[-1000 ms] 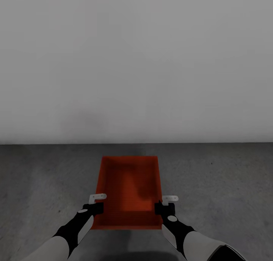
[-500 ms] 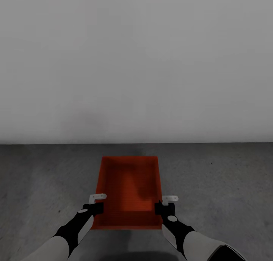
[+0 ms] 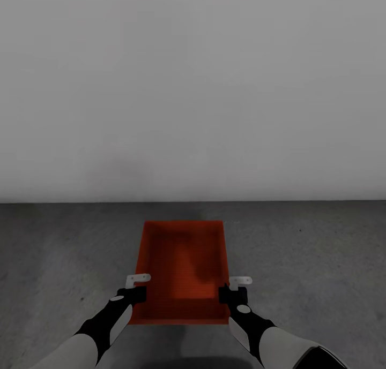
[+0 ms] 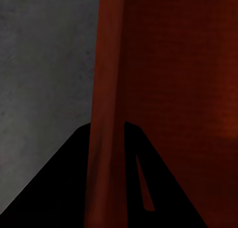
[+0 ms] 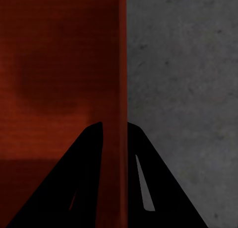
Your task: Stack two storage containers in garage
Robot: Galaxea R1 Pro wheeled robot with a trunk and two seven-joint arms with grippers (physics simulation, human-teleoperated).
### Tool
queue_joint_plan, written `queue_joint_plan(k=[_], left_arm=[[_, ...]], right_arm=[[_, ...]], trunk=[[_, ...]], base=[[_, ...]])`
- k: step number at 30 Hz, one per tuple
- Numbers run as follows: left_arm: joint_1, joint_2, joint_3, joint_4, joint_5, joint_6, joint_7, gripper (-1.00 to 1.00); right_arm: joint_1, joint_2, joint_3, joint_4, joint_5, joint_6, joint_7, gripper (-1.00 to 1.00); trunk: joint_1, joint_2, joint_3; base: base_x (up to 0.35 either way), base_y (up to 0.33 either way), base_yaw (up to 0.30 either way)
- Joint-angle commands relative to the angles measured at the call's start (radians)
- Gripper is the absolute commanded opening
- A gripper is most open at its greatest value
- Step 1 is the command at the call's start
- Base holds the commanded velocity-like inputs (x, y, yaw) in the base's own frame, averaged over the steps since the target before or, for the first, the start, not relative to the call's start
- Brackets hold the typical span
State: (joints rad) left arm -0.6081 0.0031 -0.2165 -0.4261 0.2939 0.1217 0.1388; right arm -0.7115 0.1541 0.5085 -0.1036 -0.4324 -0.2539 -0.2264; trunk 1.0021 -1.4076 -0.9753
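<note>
A: Status, head view?
B: 1 orange-red storage container (image 3: 182, 267) in frame, open top, long axis pointing away from the robot toward the white wall (image 3: 193, 90). It's over the dark grey concrete floor (image 3: 321, 251), a bit short of the wall base. Can't tell from here if it's resting on the concrete or held just above it.
A: Grippers?
B: Left gripper (image 3: 134, 288) is on the container's left long wall, near the robot-side end. Right gripper (image 3: 234, 288) is on the right long wall, same end. Roughly level with each other, 1 per side.
A: Closed on it?
B: Left wrist view: container wall (image 4: 104, 114) runs straight between the 2 dark fingers (image 4: 64, 188), 1 finger outside, 1 inside the bin. Fingers tight to the wall, narrow gap, clamped on the rim. Right wrist view is the same: wall (image 5: 122, 64) passes between the fingers (image 5: 163, 188), pinched, inner finger over the bin's floor, outer one over concrete (image 5: 188, 89).
A: Contents?
B: Ribbed orange bottom with a darker shadow patch toward the right side.
A: Tilt?
B: Looks level, rim edges square to the wall line.
</note>
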Motion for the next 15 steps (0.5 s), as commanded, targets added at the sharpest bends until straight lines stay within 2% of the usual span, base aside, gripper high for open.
queue_joint_plan(k=[1, 4, 12, 15], left_arm=[[-0.001, 0.001, 0.057, -0.005, 0.005, 0.006, 0.012, -1.0], [-0.001, 0.001, 0.057, -0.005, 0.005, 0.006, 0.012, -1.0], [-0.001, 0.001, 0.057, -0.005, 0.005, 0.006, 0.013, -1.0], [-0.001, 0.001, 0.057, -0.005, 0.005, 0.006, 0.013, -1.0]], right_arm=[[0.0, -0.016, -0.031, 0.015, -0.016, -0.007, -0.002, -1.0], [0.0, -0.016, -0.031, 0.015, -0.016, -0.007, -0.002, -1.0], [0.0, -0.016, -0.031, 0.015, -0.016, -0.007, -0.002, -1.0], [0.0, -0.016, -0.032, 0.015, -0.016, -0.007, -0.002, -1.0]], trunk=[[0.004, -0.008, -0.004], [0.015, -0.029, -0.013], [0.015, -0.029, -0.013], [0.027, -0.05, -0.023]], base=[[0.0, 0.0, 0.0], [0.0, 0.0, 0.0], [0.0, 0.0, 0.0], [0.0, 0.0, 0.0]])
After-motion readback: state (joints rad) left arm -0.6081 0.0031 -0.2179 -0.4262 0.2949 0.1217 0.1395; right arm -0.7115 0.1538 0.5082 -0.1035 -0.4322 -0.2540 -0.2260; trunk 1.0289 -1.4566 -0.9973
